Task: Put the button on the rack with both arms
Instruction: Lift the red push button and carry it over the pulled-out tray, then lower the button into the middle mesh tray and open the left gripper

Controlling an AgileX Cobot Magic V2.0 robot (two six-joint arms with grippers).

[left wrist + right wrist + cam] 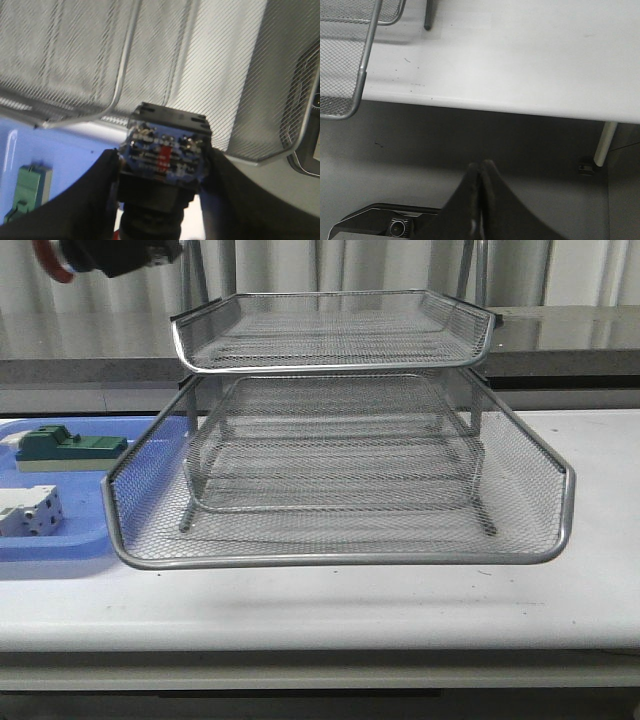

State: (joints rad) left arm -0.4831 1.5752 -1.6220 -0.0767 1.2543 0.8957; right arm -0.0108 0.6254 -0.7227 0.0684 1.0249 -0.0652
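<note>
Rack sits mid-surface, lowest tray pulled toward me. Left of it I see a blue tray holding a green block and a white terminal block. My left gripper has its jaws clamped on the button, up high above the rack's left rear corner. Right gripper, jaws pressed together, empty, hangs off the surface edge.

Left gripper clamped, right gripper closed

Even bright overhead light; soft shadows; left wrist view blurred.
</note>
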